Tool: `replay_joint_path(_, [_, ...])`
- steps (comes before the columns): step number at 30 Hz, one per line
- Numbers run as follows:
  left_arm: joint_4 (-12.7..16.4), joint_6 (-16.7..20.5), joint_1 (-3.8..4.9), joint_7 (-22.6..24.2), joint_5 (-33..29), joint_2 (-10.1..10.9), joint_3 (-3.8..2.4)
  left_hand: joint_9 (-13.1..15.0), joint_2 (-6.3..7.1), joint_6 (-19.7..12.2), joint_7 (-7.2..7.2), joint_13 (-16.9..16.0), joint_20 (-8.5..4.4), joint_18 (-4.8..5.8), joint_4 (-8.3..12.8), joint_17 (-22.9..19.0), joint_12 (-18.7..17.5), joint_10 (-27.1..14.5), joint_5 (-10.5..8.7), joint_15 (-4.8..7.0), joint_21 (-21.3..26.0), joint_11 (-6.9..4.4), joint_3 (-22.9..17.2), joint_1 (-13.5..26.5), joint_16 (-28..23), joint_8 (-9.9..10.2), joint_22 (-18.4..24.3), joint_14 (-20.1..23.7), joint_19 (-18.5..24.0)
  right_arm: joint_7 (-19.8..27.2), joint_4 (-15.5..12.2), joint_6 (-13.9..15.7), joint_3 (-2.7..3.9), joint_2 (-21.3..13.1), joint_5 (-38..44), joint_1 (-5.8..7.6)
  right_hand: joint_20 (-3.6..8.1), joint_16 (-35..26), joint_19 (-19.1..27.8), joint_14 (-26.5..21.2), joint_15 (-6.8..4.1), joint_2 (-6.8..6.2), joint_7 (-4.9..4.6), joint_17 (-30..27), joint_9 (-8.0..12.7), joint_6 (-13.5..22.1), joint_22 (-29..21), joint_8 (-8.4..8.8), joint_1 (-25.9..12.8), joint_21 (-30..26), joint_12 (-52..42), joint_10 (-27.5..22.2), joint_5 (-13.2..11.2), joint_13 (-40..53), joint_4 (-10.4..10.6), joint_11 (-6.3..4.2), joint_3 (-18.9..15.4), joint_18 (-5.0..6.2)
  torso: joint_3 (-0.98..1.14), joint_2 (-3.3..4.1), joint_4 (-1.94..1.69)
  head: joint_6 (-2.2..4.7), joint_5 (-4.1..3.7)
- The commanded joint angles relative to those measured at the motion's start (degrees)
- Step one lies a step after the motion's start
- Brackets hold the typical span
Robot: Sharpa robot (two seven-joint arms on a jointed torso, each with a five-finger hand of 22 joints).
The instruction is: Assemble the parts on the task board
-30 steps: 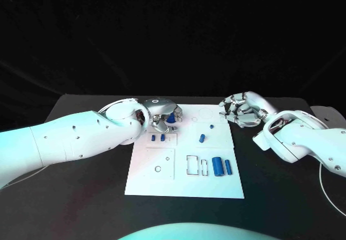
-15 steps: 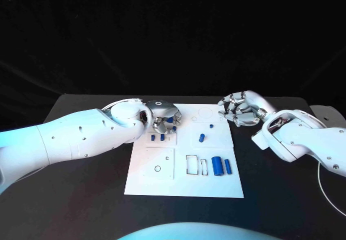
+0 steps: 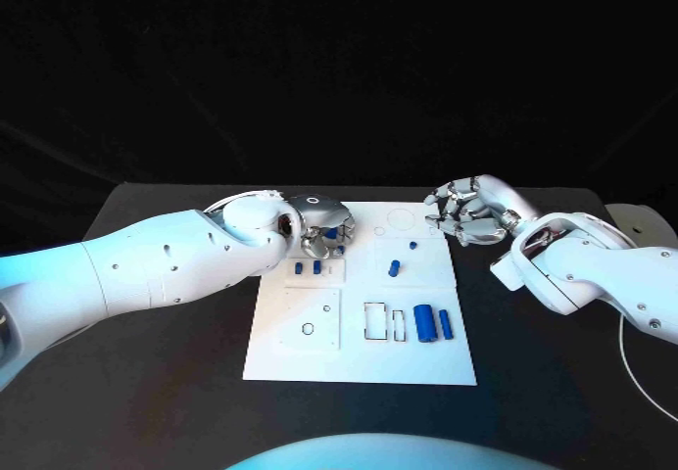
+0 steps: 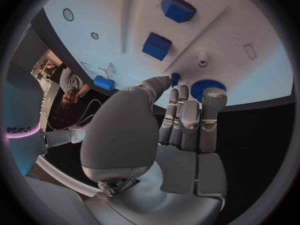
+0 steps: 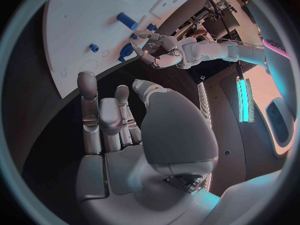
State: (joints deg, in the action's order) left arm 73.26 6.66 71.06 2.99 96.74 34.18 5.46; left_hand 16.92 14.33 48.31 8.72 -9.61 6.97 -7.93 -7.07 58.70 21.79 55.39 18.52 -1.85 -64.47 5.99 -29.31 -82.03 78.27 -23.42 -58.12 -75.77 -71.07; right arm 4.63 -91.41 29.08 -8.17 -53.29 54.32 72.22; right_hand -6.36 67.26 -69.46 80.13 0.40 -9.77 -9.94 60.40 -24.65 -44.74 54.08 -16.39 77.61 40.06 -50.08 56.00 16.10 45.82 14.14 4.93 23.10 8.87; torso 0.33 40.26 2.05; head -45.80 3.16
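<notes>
Now my left robot hand (image 3: 322, 223) over the task board (image 3: 362, 362) far corner, near a small blue part (image 4: 175, 79), my right robot hand (image 3: 466, 213) curled, holding nothing, black tabletop (image 3: 141, 392).

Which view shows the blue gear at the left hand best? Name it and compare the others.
The left wrist view: the blue gear shows its toothed rim on the task board, just beyond the left hand fingertips. The head view mostly hides it behind that hand. The right wrist view shows it tiny and far off.
</notes>
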Motion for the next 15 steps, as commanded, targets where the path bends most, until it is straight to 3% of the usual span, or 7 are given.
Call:
replay_joint_path(1, [-0.42, -0.82, -0.05, -0.33, 0.48, -0.43, -0.03, -0.11, -0.51, 0.57, 0.03, 0.09, -0.03, 0.52, 0.04, 0.13, -0.27, 0.53, -0.32, 0.07, -0.38, 0.0, -0.43, -0.15, 0.31, 0.22, -0.37, -0.52, -0.39, 0.57, -0.13, -0.07, 0.0, 0.06, 0.17, -0.03, 0.06, -0.19, 0.26, -0.37, 0.02, -0.68, -0.1, -0.07, 0.06, -0.35, -0.06, -0.21, -0.13, -0.16, 0.26, -0.19, 0.2, -0.07, 0.03, 0.01, 0.35, 0.53, 0.03, 0.01, 0.01, -0.11, -0.04])
replay_joint_path(15, [-1.71, -2.61, -0.28, -0.61, 0.24, -1.2, -0.01, -0.23, -0.54, 0.89, 0.01, 0.4, -0.08, 0.79, 0.32, 1.01, -0.77, 1.24, -1.01, 0.14, -1.68, -0.08, -0.92, -0.04, 1.04, 0.65, -1.81, -1.14, -1.0, 0.5, -0.16, -0.25, 0.0, 0.16, 0.17, -0.03, 0.06, -0.21, 0.2, -0.34, 0.01, -0.67, -0.09, -0.05, 0.06, -0.37, -0.04, -0.23, -0.14, -0.12, 0.27, -0.16, 0.21, -0.13, 0.03, 0.01, 0.36, 0.51, 0.02, -0.06, -0.11, -0.48, -0.22])
